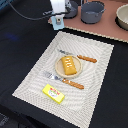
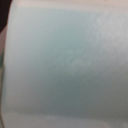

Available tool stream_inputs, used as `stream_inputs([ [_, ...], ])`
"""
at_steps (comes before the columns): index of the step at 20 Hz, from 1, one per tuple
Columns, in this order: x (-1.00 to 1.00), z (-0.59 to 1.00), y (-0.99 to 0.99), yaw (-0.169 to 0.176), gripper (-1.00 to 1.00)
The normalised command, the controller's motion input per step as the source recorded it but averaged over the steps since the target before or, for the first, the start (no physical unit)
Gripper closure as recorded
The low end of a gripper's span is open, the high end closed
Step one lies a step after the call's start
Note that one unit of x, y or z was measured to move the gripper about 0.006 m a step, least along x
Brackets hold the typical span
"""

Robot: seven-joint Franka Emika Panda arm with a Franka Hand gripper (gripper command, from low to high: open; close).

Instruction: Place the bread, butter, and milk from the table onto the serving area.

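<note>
My gripper (image 1: pixel 59 15) is shut on the milk (image 1: pixel 59 21), a small pale-blue carton, and holds it in the air over the far edge of the serving area (image 1: pixel 35 75), near the reddish-brown board. The wrist view is filled by the carton's pale-blue face (image 2: pixel 65 60). The bread (image 1: pixel 70 65) lies on the round tan plate (image 1: pixel 59 70) in the middle of the striped placemat. The butter (image 1: pixel 53 93), a flat yellow pack, lies on the placemat near its front edge. The black table (image 1: pixel 20 40) surrounds the mat.
A reddish-brown board (image 1: pixel 107 27) at the back holds a grey pot (image 1: pixel 92 11) and a second pot (image 1: pixel 122 16) at the exterior view's right. A knife (image 1: pixel 82 58) and a fork (image 1: pixel 64 80) with orange handles flank the plate.
</note>
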Motion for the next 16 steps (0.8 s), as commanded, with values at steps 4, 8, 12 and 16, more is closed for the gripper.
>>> stream_inputs([
  [4, 1.00, 0.28, 0.00, -0.017, 1.00],
  [8, 1.00, 0.25, 0.00, -0.015, 1.00],
  [12, 1.00, 0.17, 0.00, -0.024, 1.00],
  [16, 0.99, 0.02, 0.00, -0.040, 1.00],
])
